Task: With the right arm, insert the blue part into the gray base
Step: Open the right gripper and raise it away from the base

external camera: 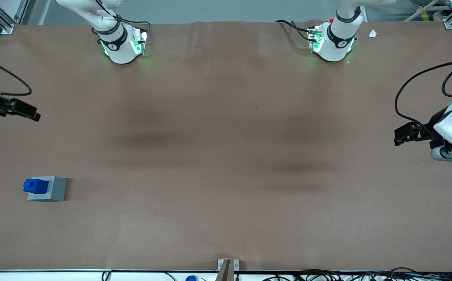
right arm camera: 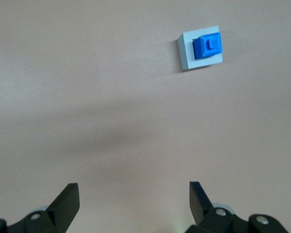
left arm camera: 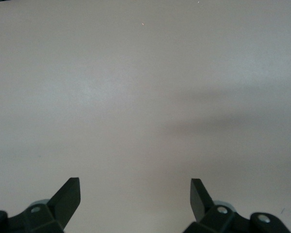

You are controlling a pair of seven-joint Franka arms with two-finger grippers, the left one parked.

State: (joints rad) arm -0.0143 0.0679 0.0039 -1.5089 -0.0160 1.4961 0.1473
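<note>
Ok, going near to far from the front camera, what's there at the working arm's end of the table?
Light gray plastic base with the bright blue plastic block on it → the right arm's open black pincer.

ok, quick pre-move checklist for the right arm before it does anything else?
1. Blue part on gray base: ok, it sits on the base's top face.
2. Fully seated in the recess: cannot tell; the stub faces up in the right wrist view.
3. Gripper free of load: ok, open and empty.
4. Gripper clear of the parts: ok, it hangs farther from the front camera than the base, apart from it.
5. Base upright on the table: ok, flat, not tilted.
</note>
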